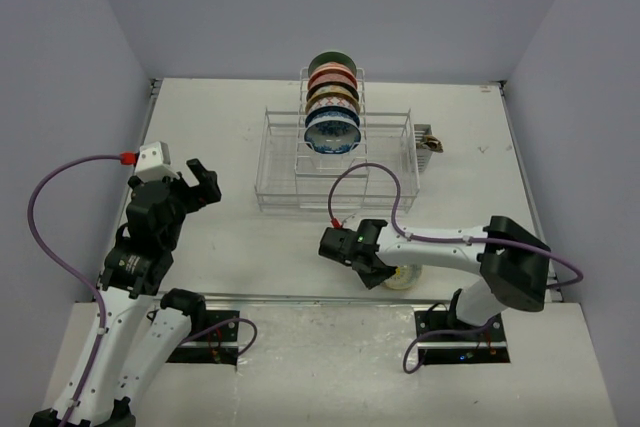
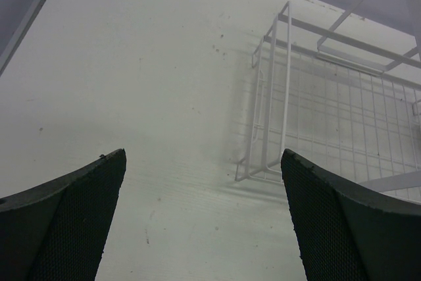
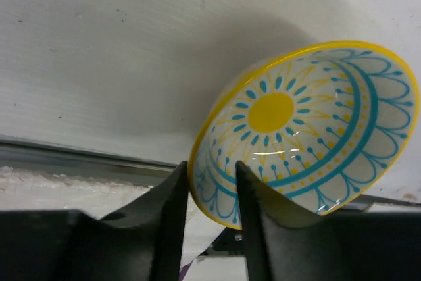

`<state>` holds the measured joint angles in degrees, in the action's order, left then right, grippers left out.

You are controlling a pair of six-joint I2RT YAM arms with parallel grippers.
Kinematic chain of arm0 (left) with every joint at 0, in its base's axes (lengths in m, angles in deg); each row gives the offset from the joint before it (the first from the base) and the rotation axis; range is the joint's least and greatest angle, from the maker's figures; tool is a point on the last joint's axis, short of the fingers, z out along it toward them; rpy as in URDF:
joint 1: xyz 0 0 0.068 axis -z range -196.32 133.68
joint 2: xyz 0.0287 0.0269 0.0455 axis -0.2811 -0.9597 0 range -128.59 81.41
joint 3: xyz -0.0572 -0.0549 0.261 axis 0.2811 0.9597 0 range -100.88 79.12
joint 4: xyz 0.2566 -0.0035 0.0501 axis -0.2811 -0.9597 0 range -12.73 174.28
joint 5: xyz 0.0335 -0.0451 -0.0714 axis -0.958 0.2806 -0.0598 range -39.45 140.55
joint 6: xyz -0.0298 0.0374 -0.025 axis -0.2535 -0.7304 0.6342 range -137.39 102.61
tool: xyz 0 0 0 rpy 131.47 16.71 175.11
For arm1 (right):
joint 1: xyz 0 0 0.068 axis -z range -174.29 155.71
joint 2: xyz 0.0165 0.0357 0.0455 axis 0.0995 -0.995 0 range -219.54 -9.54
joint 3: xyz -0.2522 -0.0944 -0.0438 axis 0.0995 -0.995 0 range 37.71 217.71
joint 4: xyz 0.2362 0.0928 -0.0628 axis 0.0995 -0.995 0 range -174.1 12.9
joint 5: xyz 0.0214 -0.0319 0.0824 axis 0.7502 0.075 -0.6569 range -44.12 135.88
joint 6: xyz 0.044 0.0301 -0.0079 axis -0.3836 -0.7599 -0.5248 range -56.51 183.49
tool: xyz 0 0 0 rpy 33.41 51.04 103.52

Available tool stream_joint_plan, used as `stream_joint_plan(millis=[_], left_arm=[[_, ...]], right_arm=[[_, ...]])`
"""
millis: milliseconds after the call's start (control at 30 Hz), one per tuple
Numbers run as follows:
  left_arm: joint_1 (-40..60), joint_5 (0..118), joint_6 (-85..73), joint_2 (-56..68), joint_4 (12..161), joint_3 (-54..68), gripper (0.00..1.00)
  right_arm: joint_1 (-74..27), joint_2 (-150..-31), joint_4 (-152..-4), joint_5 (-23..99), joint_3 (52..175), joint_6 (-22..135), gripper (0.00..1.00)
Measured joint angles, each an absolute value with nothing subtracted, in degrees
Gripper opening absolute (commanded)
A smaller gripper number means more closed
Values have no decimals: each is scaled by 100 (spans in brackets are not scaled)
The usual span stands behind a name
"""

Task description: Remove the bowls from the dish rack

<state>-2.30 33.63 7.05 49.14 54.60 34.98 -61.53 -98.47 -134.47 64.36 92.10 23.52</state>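
Arm stretched low along the table's (image 1: 250,237) near edge, my right pincer (image 3: 210,170) sits astride the tilted yellow-centred bowl's (image 3: 273,113) rim; clamped or not, I cannot tell. My left pincer (image 2: 202,156) gapes beside the dish rack (image 1: 385,162).

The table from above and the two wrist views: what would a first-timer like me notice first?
Probably the colourful row of bowls standing on edge in the white wire dish rack at the far middle of the table. Next, the yellow-centred bowl, tilted near the table's front edge, its rim between the fingers of the right gripper. The left gripper hangs wide open.
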Motion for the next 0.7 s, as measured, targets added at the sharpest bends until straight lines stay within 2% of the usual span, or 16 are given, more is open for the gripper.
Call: stream_joint_plan(millis=[67,200,333,467,567,700], left_arm=[[-230,3367,703,4908,5458,3498,100],[-230,3393,646,4801,5443,3478,100],[-226,3570,506,4361,5283,3196,100],[10,3959,452,3566,5109,2401,100],[659,4003,471,3052,5098,1817,100],[2773,2939,415,2023,4813,733,100]], right_arm=[[-6151,-9847,-13453,6445,9265,2402,50],[-6142,-9726,-13560,6463,9496,2387,61],[-6138,-9090,-13809,6578,9872,2350,63],[-6116,-8142,-13932,6790,10285,2295,68],[-5887,-7239,-13728,6856,10441,2269,69],[-5015,-5947,-13206,6884,10410,2230,72]])
